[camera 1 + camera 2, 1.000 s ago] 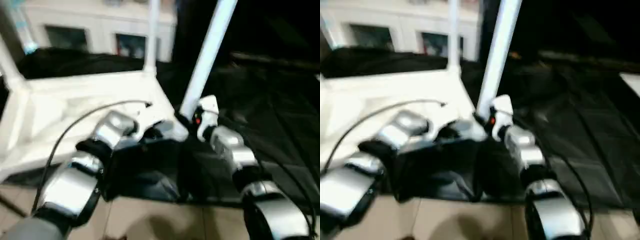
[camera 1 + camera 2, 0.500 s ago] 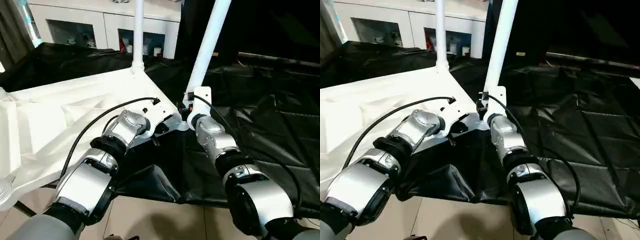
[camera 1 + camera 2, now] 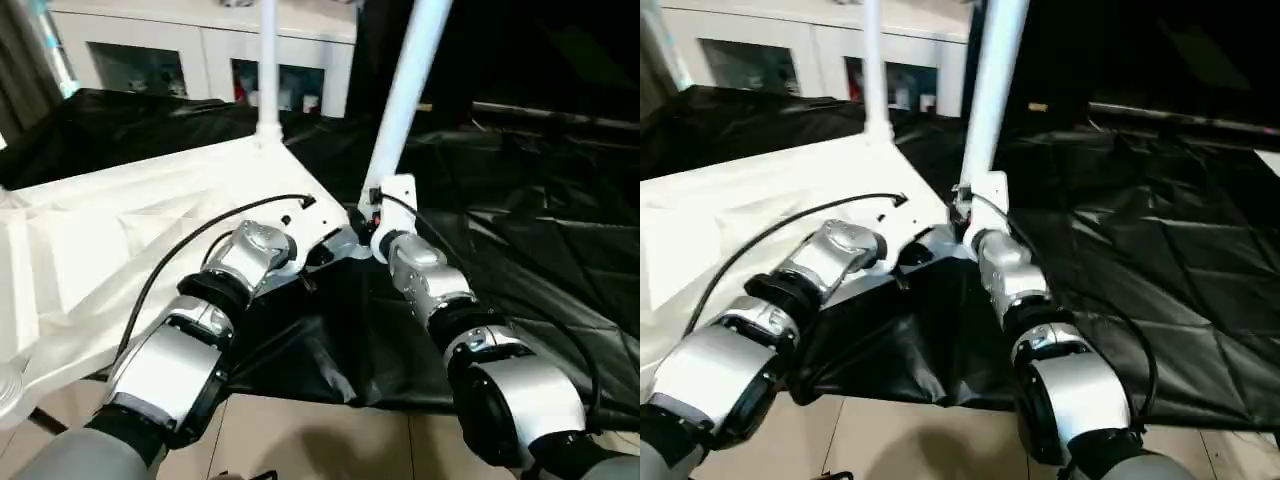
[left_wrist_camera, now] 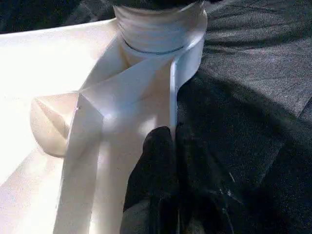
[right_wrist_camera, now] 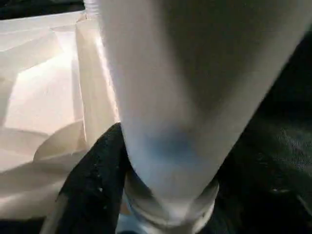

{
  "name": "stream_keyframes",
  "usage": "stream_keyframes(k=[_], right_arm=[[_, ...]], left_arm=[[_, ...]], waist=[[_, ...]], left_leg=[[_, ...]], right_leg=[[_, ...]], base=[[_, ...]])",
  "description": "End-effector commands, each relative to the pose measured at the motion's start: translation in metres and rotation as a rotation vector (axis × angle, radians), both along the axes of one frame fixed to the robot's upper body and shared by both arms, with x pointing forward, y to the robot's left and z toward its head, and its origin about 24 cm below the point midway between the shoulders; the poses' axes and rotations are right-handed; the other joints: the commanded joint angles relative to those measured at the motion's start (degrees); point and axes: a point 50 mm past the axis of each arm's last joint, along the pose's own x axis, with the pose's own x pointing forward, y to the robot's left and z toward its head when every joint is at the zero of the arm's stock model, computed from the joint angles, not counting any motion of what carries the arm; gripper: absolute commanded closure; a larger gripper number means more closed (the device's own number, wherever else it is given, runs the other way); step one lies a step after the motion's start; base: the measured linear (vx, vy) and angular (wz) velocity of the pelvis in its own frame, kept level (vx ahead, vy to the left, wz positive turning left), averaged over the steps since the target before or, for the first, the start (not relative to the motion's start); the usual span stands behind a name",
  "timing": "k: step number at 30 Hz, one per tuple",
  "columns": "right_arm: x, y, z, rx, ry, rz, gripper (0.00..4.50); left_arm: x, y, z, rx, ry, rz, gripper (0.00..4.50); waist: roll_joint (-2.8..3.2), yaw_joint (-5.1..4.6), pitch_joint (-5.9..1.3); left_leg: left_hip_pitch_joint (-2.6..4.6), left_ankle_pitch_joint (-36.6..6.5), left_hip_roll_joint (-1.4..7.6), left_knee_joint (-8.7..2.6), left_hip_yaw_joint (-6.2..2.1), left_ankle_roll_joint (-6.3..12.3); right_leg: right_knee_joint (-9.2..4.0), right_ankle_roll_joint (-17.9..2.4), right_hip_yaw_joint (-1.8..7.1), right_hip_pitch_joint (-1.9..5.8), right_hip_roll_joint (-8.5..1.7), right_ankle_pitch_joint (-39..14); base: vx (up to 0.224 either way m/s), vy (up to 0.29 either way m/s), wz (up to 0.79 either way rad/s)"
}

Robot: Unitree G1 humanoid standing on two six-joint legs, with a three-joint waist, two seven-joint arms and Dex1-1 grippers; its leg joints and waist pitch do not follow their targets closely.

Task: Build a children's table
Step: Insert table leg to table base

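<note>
We see the white plastic ribbed tabletop (image 3: 120,240) lying underside up on black sheeting (image 3: 520,230). Our left gripper (image 4: 168,146) pinches its corner rim. At one o'clock, our right gripper (image 5: 146,195) clasps the tapered white tube leg (image 3: 405,90) seated in the round corner socket (image 4: 156,29).

No readable text, labels, brands or numbers on anything.

I see a black sheet (image 3: 520,250) spread under the work, creased into folds. Behind it stands a white cabinet (image 3: 200,60) with glass doors. Beige floor (image 3: 320,440) shows nearest me.
</note>
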Motion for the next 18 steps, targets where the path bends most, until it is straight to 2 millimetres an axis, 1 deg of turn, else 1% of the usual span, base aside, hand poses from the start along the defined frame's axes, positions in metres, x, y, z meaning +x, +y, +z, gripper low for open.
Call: stream_keyframes(k=[1,2,4,5,8,9,10,11,12,13,14,16,17,18], right_arm=[[-0.021,0.017,-0.033,0.009,0.157,0.096,1.47],[-0.018,0.016,-0.028,0.029,0.136,0.107,1.47],[-0.016,0.015,-0.023,0.041,0.109,0.124,1.38],[-0.013,0.012,-0.018,0.049,0.077,0.149,1.18],[-0.01,0.007,-0.012,0.049,0.043,0.184,1.02],[-0.009,0.006,-0.011,0.048,0.034,0.193,0.89],[-0.008,0.0,-0.008,0.038,0.012,0.222,0.76],[-0.007,-0.002,-0.007,0.034,0.004,0.234,0.64],[-0.007,-0.005,-0.006,0.028,-0.004,0.246,0.57],[-0.006,-0.009,-0.004,0.021,-0.015,0.265,0.45],[-0.006,-0.012,-0.003,0.015,-0.019,0.274,0.33],[-0.005,-0.016,-0.002,0.004,-0.026,0.288,0.33],[-0.004,-0.02,-0.001,-0.011,-0.033,0.3,0.33],[-0.004,-0.022,0.0,-0.017,-0.035,0.306,0.33]], left_arm=[[0.006,-0.001,0.008,0.006,-0.064,0.028,4.5],[0.006,-0.001,0.01,-0.003,-0.077,0.011,4.5],[0.006,0.0,0.012,-0.012,-0.085,-0.002,4.5],[0.006,0.0,0.014,-0.026,-0.096,-0.037,4.5],[0.004,0.001,0.015,-0.033,-0.103,-0.083,4.5],[0.003,0.002,0.015,-0.032,-0.103,-0.093,4.5],[0.002,0.004,0.014,-0.032,-0.099,-0.117,4.5],[0.001,0.005,0.014,-0.031,-0.097,-0.128,4.5],[0.0,0.006,0.014,-0.031,-0.098,-0.143,4.5],[-0.001,0.008,0.013,-0.031,-0.094,-0.156,4.5],[-0.002,0.009,0.013,-0.03,-0.092,-0.167,4.5],[-0.003,0.011,0.012,-0.028,-0.088,-0.181,4.5],[-0.004,0.013,0.012,-0.022,-0.083,-0.196,4.5],[-0.004,0.014,0.012,-0.021,-0.082,-0.202,4.5]], waist=[[0.86,0.0,-1.92],[0.78,-0.15,-1.94],[0.85,-0.25,-1.98],[0.89,-0.33,-1.99],[0.89,-0.42,-2.19],[0.97,-0.37,-2.33],[0.97,-0.39,-2.34],[1.08,-0.39,-2.38],[1.11,-0.37,-2.65],[1.29,-0.34,-2.78],[1.24,-0.34,-3.26],[1.22,-0.29,-3.57],[1.09,-0.36,-3.48],[1.04,-0.48,-3.18]], left_leg=[[-0.57,-17.7,1.08,-4.13,0.2,1.11],[-0.59,-17.5,1.08,-4.11,0.21,1.25],[-0.59,-17.2,1.12,-4.05,0.24,1.61],[-0.76,-16.4,1.18,-4.08,0.23,1.75],[-1.12,-13.9,1.29,-3.93,0.29,2.5],[-1.06,-11.6,1.36,-3.79,0.41,2.76],[-1.05,-10.7,1.38,-3.67,0.48,2.94],[-1.11,-9.3,1.42,-3.52,0.54,3.54],[-1.21,-6.7,1.38,-3.21,0.62,4.13],[-1.23,-5.2,1.34,-3.07,0.65,4.44],[-1.43,-0.2,1.21,-2.49,0.75,5.91],[-1.28,2.9,1.02,-2.01,0.91,7.41],[-1.42,4.4,0.9,-1.86,0.94,8.99],[-1.63,3.0,0.91,-1.92,1.01,9.86]], right_leg=[[-6.1,-7.6,3.25,1.77,-4.02,-21.9],[-6.12,-7.7,3.26,1.78,-4.07,-22.1],[-6.12,-7.9,3.28,1.76,-4.08,-21.9],[-5.97,-8.3,3.3,1.87,-4.09,-20.9],[-5.37,-9.8,3.37,2.34,-4.1,-16.1],[-5.0,-10.8,3.4,2.41,-4.1,-12.5],[-4.81,-11.4,3.43,2.45,-4.09,-10.7],[-4.48,-12.6,3.39,2.63,-4.1,-7.8],[-3.92,-13.7,3.41,2.89,-4.06,-3.7],[-3.62,-14.3,3.41,2.96,-3.99,-1.2],[-2.65,-16.1,3.35,3.29,-3.76,7.6],[-2.04,-17.4,3.39,3.14,-3.6,13.7],[-1.76,-18.4,3.31,3.1,-3.48,17.2],[-1.99,-18.5,3.2,3.1,-3.63,15.7]], base=[[0.0,0.0,0.0],[0.0,0.0,0.0],[0.0,0.0,0.0],[0.0,0.0,0.0],[0.0,0.0,0.0],[0.0,0.0,0.0],[0.0,0.0,0.0],[0.0,0.0,0.0],[0.0,0.0,0.0],[0.0,0.0,0.0],[0.0,0.0,0.0],[0.0,0.0,0.0],[0.0,0.0,0.0],[0.0,0.0,0.0]])
